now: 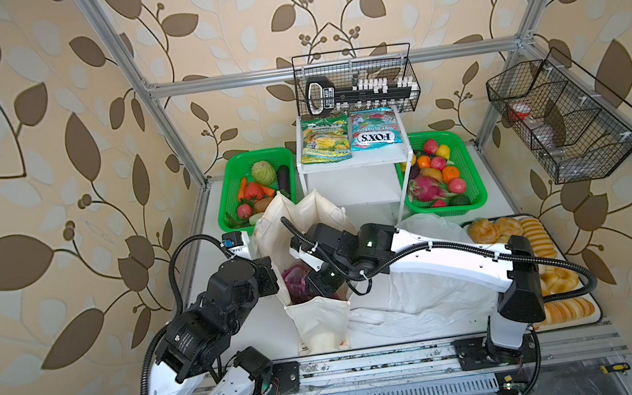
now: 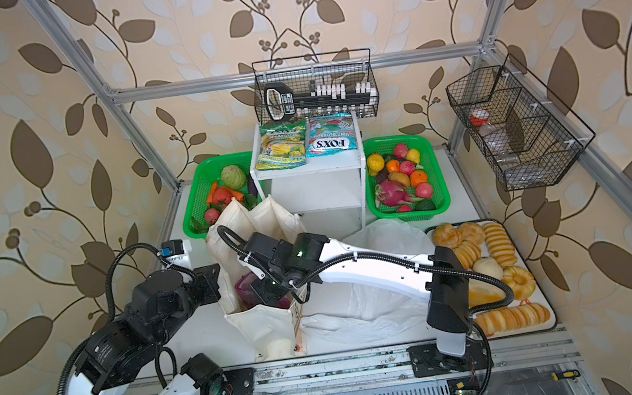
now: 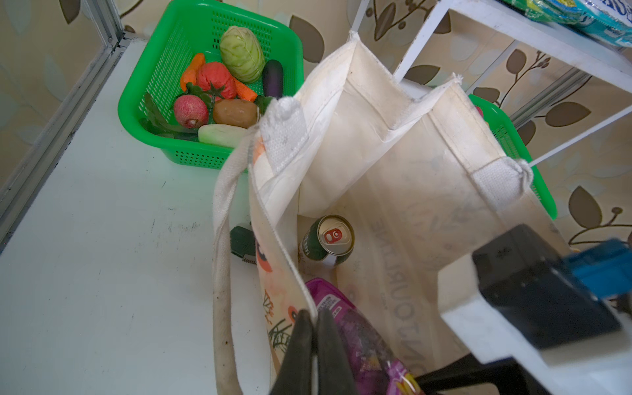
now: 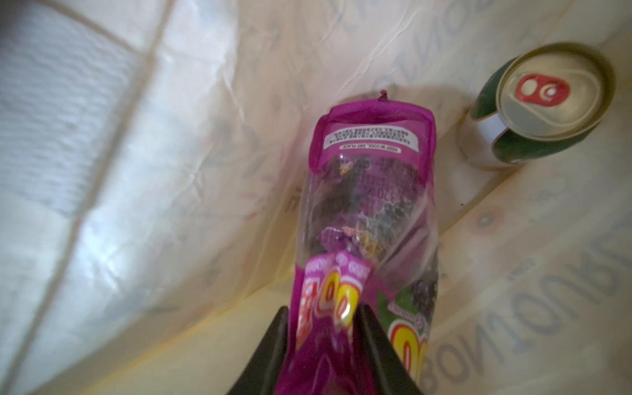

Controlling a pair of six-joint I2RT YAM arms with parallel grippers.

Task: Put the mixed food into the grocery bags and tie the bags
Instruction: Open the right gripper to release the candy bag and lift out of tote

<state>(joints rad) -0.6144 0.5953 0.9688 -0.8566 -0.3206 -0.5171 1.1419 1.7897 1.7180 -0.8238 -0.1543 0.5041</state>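
Tabletop (image 3: 85, 239) front: left gripper (image 3: 313, 328) pinches tote (image 3: 359, 136) rim; right gripper (image 4: 323, 318) astride purple packet (image 4: 372, 178), hold unclear; may snag, drag out

My right arm (image 1: 440, 260) fills most of the canvas tote's (image 1: 319, 324) mouth, and little room is left beside it. On the tote floor the drink can (image 3: 330, 239) stands upright at the far end. The purple packet (image 4: 369, 191) rises between the parted jaws of my right gripper (image 4: 323, 309). My left gripper (image 3: 314, 313) pinches the left rim. The white shelf (image 1: 354, 184) stands just behind the tote, and the plastic bag (image 1: 416, 297) lies on its right. Bare table (image 3: 102, 239) is free on its left, up to the green basket (image 3: 143, 113).
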